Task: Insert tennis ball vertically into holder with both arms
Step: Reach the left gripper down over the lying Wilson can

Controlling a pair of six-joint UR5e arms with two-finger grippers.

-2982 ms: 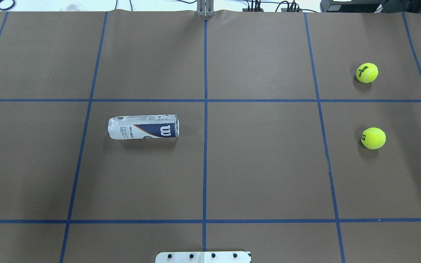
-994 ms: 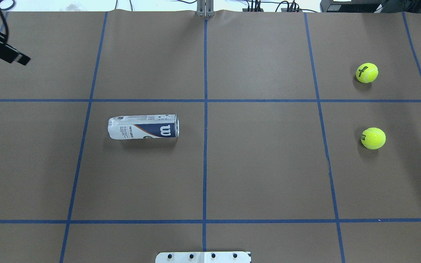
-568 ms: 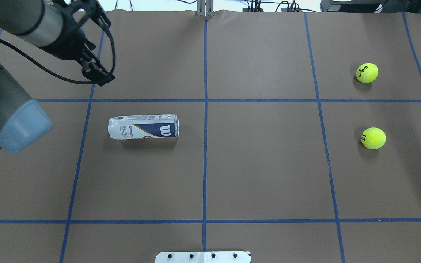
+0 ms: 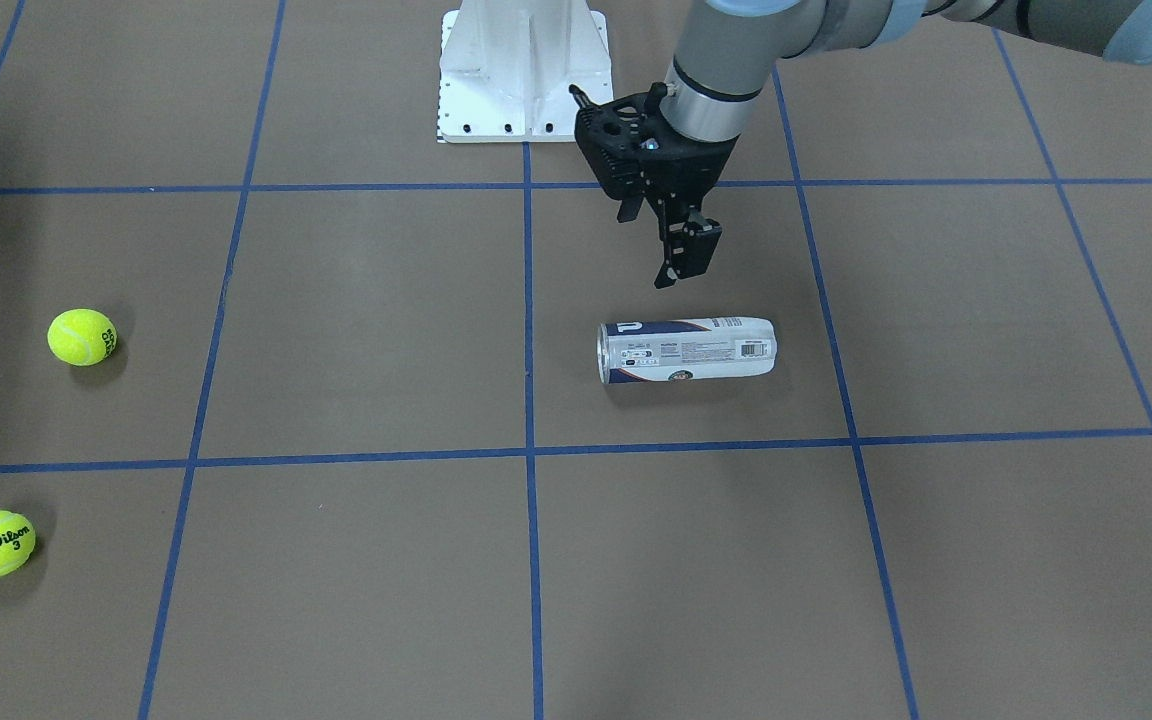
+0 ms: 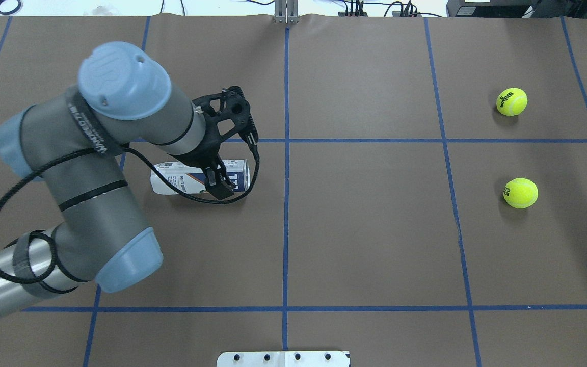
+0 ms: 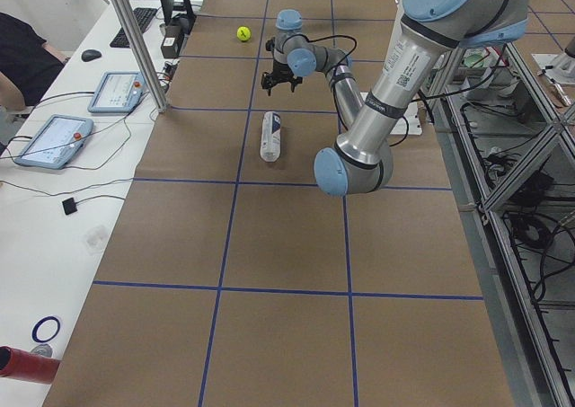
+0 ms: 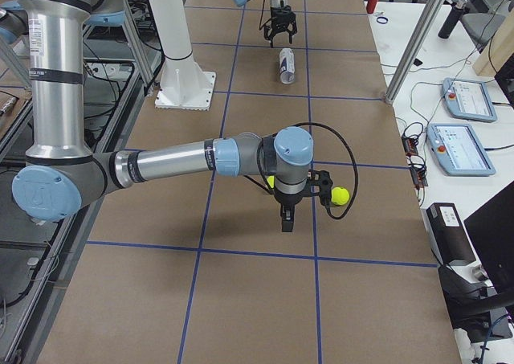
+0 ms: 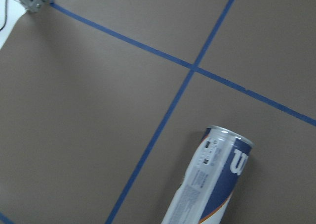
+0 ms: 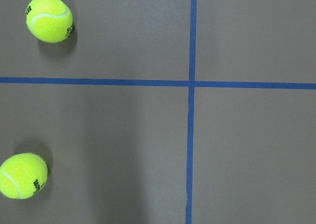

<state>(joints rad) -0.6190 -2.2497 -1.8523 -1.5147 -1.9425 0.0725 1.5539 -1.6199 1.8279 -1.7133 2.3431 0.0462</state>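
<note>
Since 0.6 s before, the left arm (image 5: 95, 168) had swung in from the far left corner of the table and stood over the holder, which had not shifted, nor had either ball. Nearest the robot lay the white pedestal base (image 5: 283, 358) at the table's edge. Beyond it, in the square just left of the centre tape line, the holder (image 4: 686, 350) lay on its side on the brown paper (image 5: 375, 229), its silver-rimmed mouth turned toward that line. The left gripper (image 5: 218, 184) hung above the rimmed end, pointing down, its fingers spread apart and holding nothing, clear of the can. Well apart on the robot's right sat the nearer tennis ball (image 5: 520, 192) and, farther out, the second tennis ball (image 5: 511, 101). The right gripper (image 7: 287, 219) hovered near those balls; whether its fingers were parted or closed could not be told.
</note>
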